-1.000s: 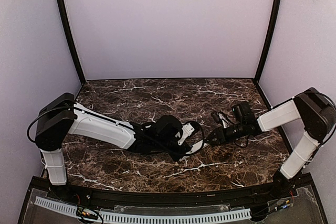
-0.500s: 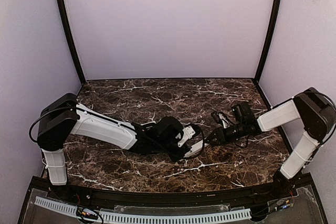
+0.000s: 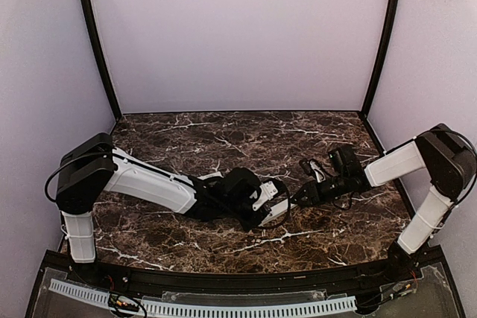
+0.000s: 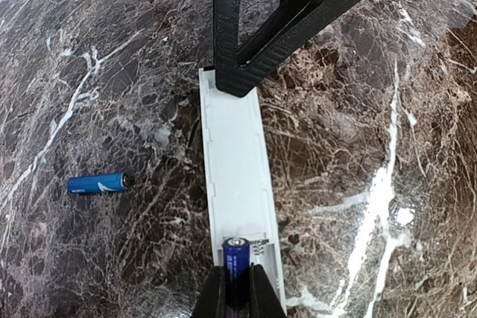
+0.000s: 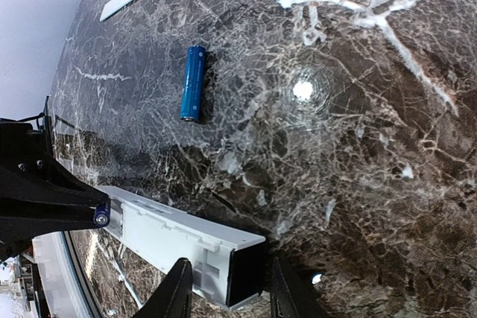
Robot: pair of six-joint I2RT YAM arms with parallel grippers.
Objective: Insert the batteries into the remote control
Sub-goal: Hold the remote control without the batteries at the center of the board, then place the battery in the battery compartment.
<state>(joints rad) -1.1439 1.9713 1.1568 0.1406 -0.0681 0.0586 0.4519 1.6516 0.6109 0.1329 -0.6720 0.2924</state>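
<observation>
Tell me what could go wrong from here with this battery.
The battery pinched in the left tool is over one end of the open remote control; it may slip or seat crooked. The right tool holds only the far end, so pushing might pivot the remote.

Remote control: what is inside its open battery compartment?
One blue battery at the near end, pinched by the left gripper; the rest of the bay in the remote control is empty, with a metal spring contact showing beside the battery. The fingers cover the battery's rear, so seating cannot be judged.
</observation>
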